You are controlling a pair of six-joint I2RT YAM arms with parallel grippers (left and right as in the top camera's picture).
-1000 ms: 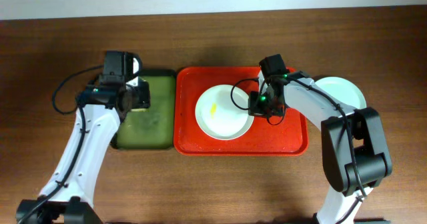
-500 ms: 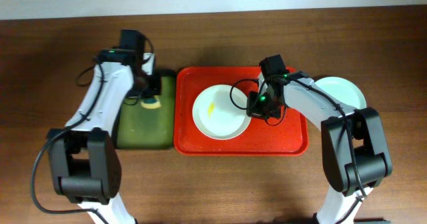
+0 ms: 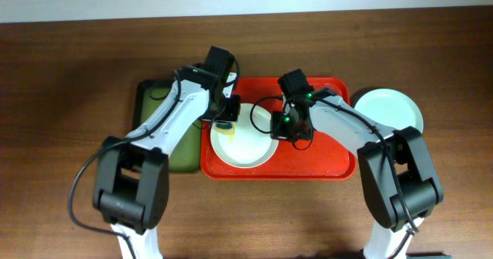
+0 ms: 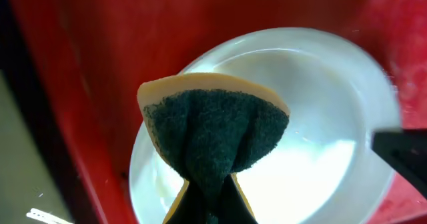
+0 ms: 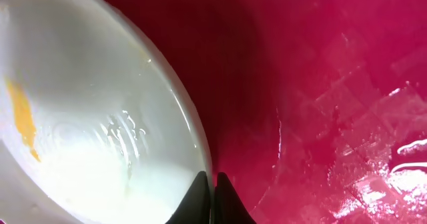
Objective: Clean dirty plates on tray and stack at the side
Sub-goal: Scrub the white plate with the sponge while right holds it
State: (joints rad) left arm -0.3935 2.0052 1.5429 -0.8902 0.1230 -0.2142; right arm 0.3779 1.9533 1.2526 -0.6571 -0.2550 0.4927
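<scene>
Red plastic fills most of what I see: the tray [image 3: 327, 165] sits on the desk [image 3: 69, 97] with 1 white plate [image 3: 245, 149] inside it, toward its left end. My left tool [image 3: 225, 120] is pinched on a folded sponge [image 4: 213, 141], green scouring face up, and hangs directly over the plate's left half; I can't tell whether the sponge touches the plate. My right tool [image 5: 212, 184] has its fingers pressed together on the plate's right rim, which I read as steadying it.

What matters for the wipe is the yellow smear [image 5: 21, 117]. From the right tool it lies across the plate, on the far side, a short streak longer than it is wide. That puts it on the sponge's side, so the left arm is clearly the nearer one (in the overhead view the left tool only partly hides it).

A pale plate [image 3: 393, 109] rests off the tray beyond the right tool, and a dark green tray [image 3: 176, 147] lies behind the left tool.
</scene>
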